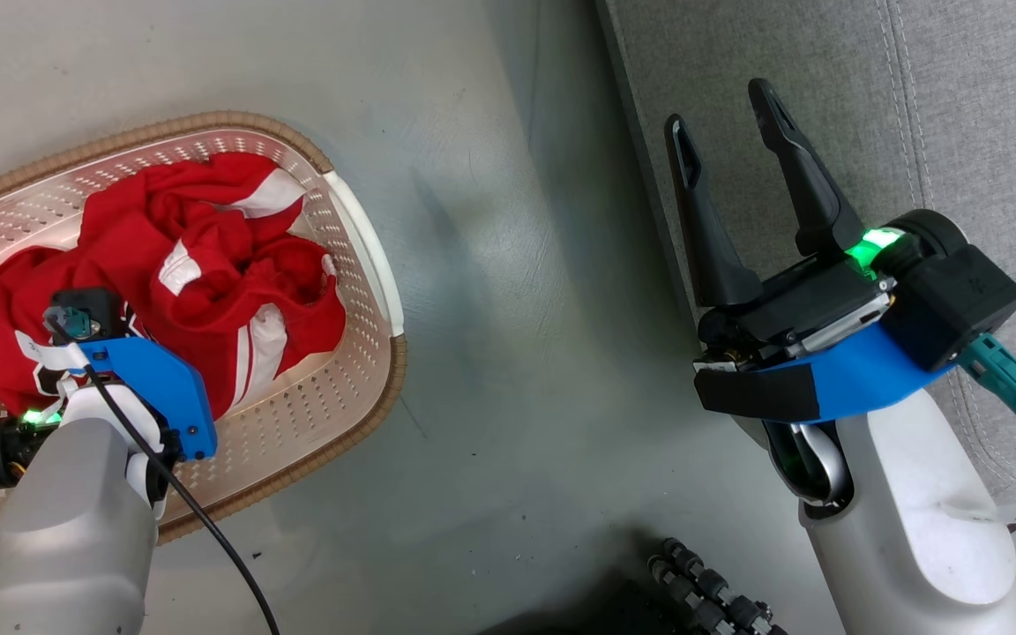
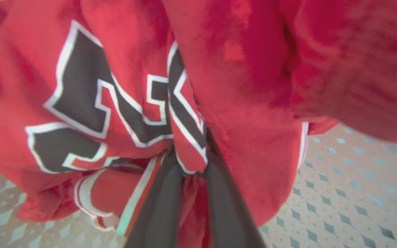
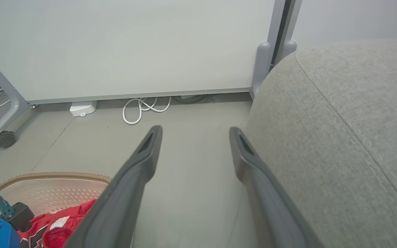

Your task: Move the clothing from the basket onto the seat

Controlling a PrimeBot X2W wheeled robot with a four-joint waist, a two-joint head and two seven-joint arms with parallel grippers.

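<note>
Red numbered jersey (image 2: 91,103) lies bunched in basket (image 1: 164,128) on floor beside grey sofa (image 1: 958,106); L gripper (image 2: 193,172) nipped on a fold, seemingly (blurry) gripping to lift; R gripper (image 1: 718,106) spread wide, empty, waiting by sofa

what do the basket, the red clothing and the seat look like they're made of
Basket: cream plastic by the look, smooth and glossy, moulded with rows of holes; brown rim looks woven, perhaps imitation.
Clothing: soft red fabric, matt, crumpling in folds.
Seat: grey woven upholstery, matt, stitched seams.
</note>
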